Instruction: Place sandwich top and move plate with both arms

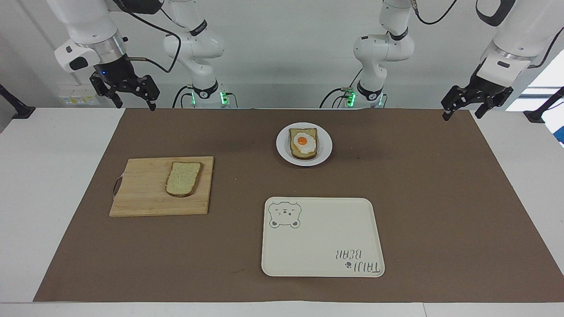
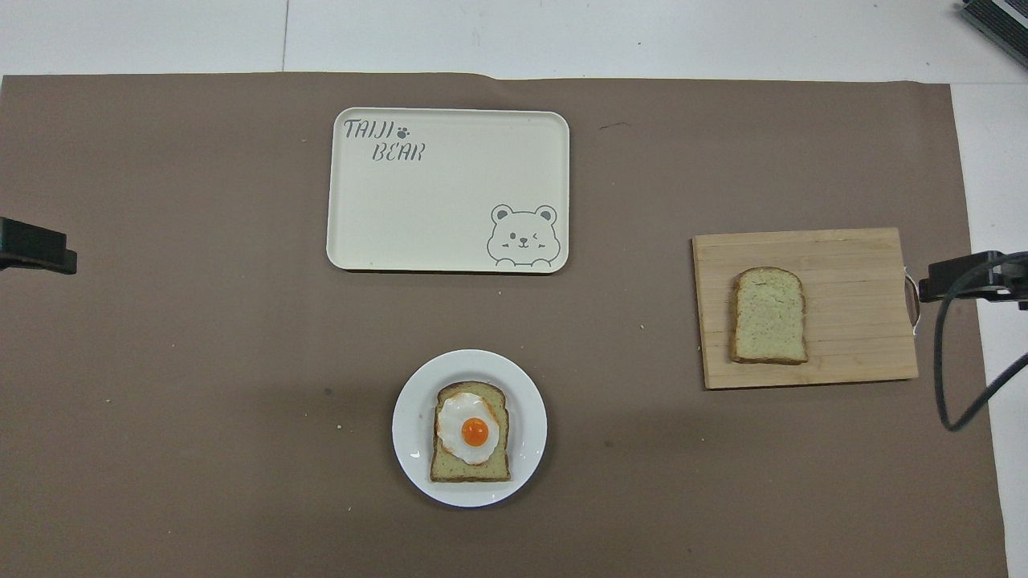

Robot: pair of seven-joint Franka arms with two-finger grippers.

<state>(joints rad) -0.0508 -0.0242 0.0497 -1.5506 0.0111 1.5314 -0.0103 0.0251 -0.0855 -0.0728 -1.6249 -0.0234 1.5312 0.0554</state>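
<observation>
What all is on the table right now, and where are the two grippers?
sandwich top: one, light brown, on the cutting board.
cutting board: one, wooden, toward the right arm's end.
plate: one, white, mid-table, nearer the robots than the tray.
egg-topped bread: one, on the plate.
tray: one, cream, bear drawing, nothing on it.
mat: one, brown, under everything.
right gripper: black, open, raised over the mat's corner, waiting.
left gripper: black, open, raised likewise.

A wooden board lies toward the right arm's end of the desk. The bear tray sits mid-mat.
</observation>
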